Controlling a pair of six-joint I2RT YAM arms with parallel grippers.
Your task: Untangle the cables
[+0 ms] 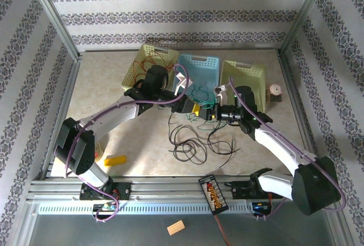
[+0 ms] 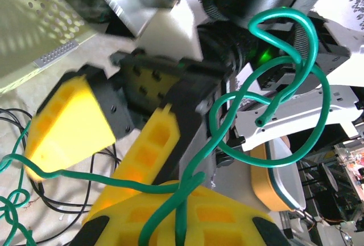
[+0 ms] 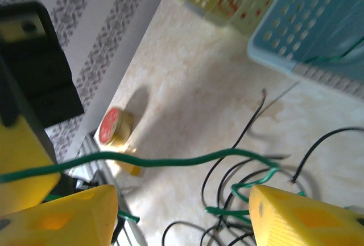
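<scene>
- Three colours of wire are in play. The green cable hangs in the air just in front of the blue basket. The black cables lie in loose loops on the table farther out from that basket, and the red cables sit in the yellow-green basket beside it.
- Left gripper looks clamped on the green cable, which runs down between its yellow fingers.
- Right gripper gapes wide and holds nothing, with the green strand crossing above its gap.
- Handling, as I judge it: the wire is light, thin and limp but springy in its curls. Its insulation is smooth enough to slide through the pads, and it is likely to snag on the black loops.
- Best hold: a straight stretch of green near the clamped spot, not the curled free end.
</scene>
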